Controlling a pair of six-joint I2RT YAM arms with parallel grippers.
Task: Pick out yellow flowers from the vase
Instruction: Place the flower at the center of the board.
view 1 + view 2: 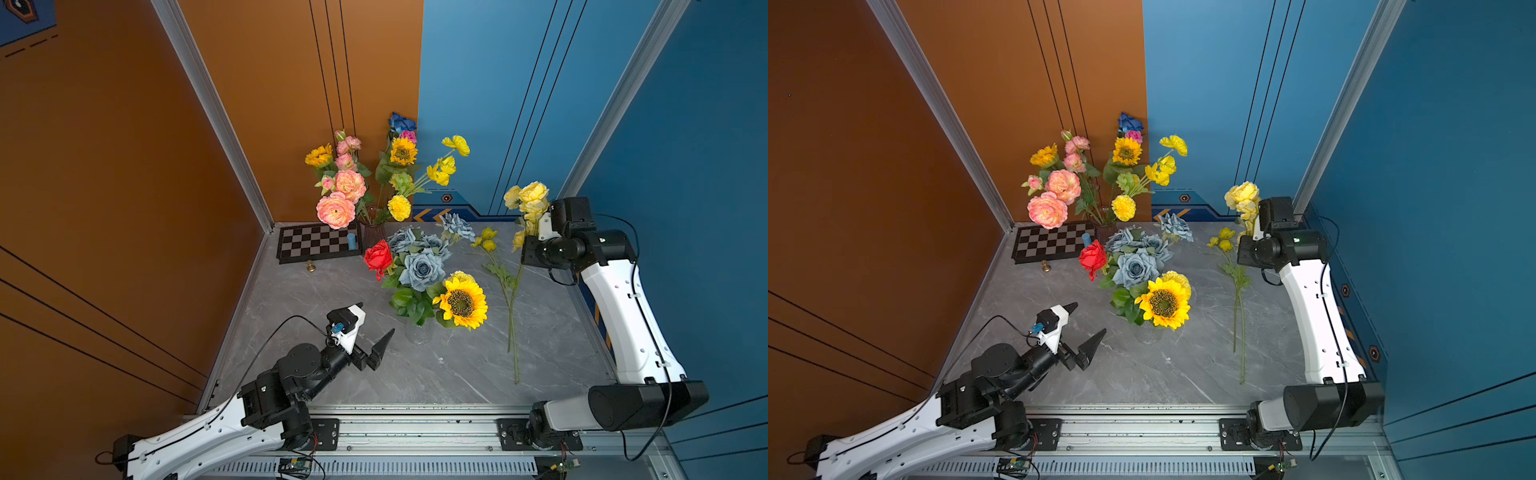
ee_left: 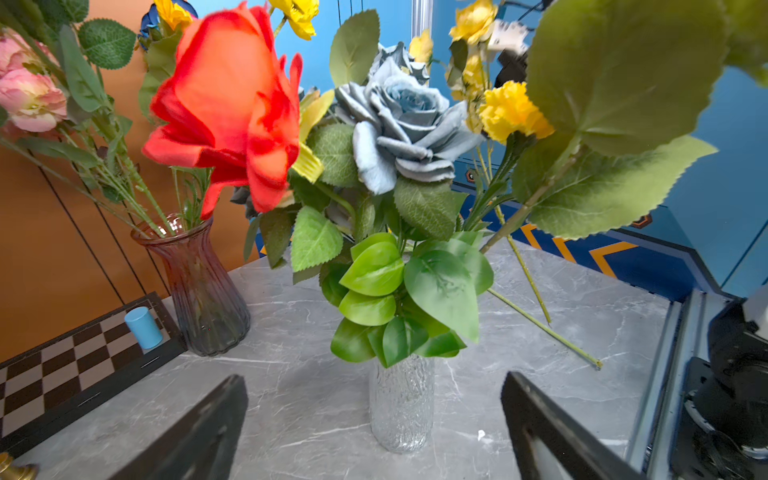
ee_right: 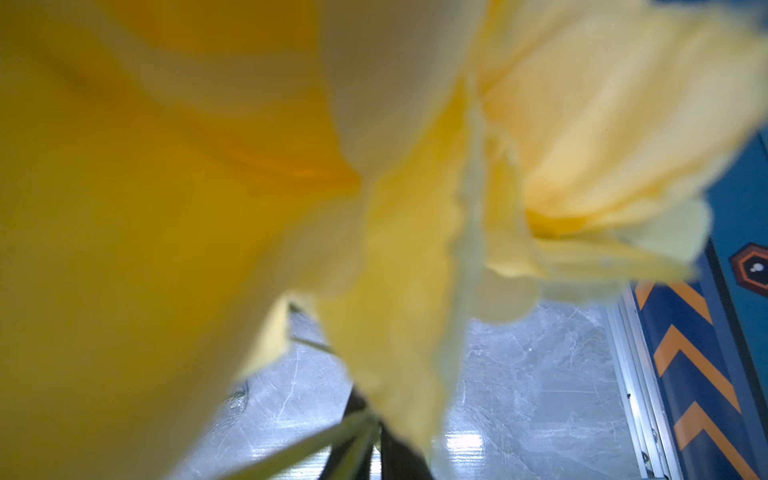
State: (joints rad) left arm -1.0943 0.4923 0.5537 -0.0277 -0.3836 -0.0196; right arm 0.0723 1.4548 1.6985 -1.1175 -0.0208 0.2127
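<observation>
1. In the right wrist view the pale-yellow rose cluster (image 3: 582,124) spreads blurred over nearly the whole picture. It hides all of the right gripper (image 3: 372,449) except dark slivers at the edge.
2. In both top views that gripper is partly hidden behind the right arm (image 1: 582,245) and the blooms.
3. The clear vase (image 1: 419,332) is mostly covered by leaves (image 1: 409,305) and the sunflower (image 1: 462,302).
4. The fingers (image 2: 199,432) of the left gripper (image 2: 374,376) are cut off by the left wrist view's edge, as are the chessboard (image 2: 62,374) and a brass piece (image 2: 12,469).
5. The dark vase (image 1: 372,235) shows only partly between the peonies (image 1: 336,210) and the red rose (image 1: 378,255).
</observation>
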